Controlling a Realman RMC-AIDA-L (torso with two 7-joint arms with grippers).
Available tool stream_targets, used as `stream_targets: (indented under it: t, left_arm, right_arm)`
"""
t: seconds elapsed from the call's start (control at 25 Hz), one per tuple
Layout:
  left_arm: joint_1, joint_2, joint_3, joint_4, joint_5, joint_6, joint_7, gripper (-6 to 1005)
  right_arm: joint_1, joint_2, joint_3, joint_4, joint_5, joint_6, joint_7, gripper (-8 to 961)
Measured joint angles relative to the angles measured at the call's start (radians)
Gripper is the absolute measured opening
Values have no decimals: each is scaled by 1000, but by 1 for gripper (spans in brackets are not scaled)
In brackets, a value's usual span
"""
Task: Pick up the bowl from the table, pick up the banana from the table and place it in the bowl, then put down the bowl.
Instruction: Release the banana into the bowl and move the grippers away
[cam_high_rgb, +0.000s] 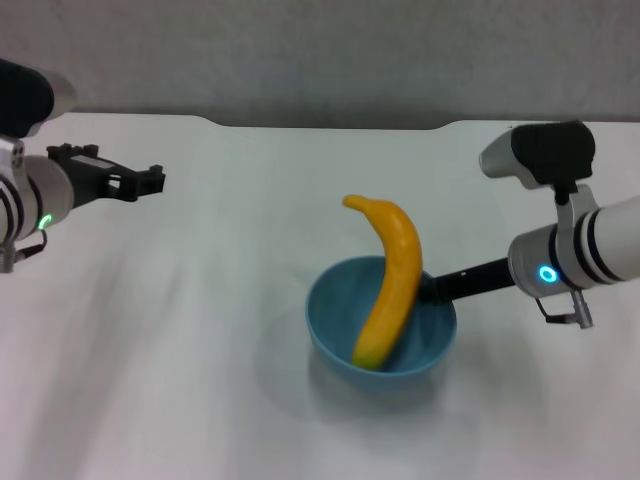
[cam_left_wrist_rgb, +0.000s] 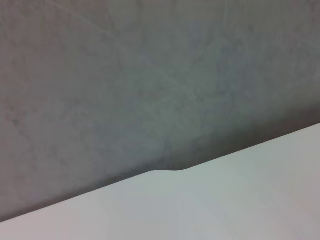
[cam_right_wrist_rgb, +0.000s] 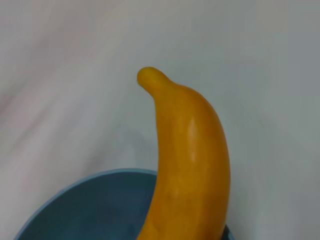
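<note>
The light-blue bowl (cam_high_rgb: 340, 312) is at the middle of the white table (cam_high_rgb: 180, 330). The yellow-orange banana (cam_high_rgb: 396, 268) stands in it, one end down in the bowl and the other leaning out over the far rim. My right gripper (cam_high_rgb: 433, 290) reaches in from the right and is shut on the bowl's right rim. A shadow lies under the bowl, and I cannot tell whether it touches the table. The right wrist view shows the banana (cam_right_wrist_rgb: 192, 165) close up, rising out of the bowl (cam_right_wrist_rgb: 85, 210). My left gripper (cam_high_rgb: 145, 182) hovers open and empty at the far left.
The table's far edge has a shallow notch (cam_high_rgb: 330, 125) with a grey wall behind. The left wrist view shows only that wall and the table edge (cam_left_wrist_rgb: 225, 200).
</note>
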Motion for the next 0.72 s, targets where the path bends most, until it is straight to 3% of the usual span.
stream_targets:
  t: [0.72]
  left_arm:
    - [9, 0, 51, 33, -50, 54, -10, 896]
  right_arm:
    - [-11, -1, -15, 33, 0, -42, -1, 37]
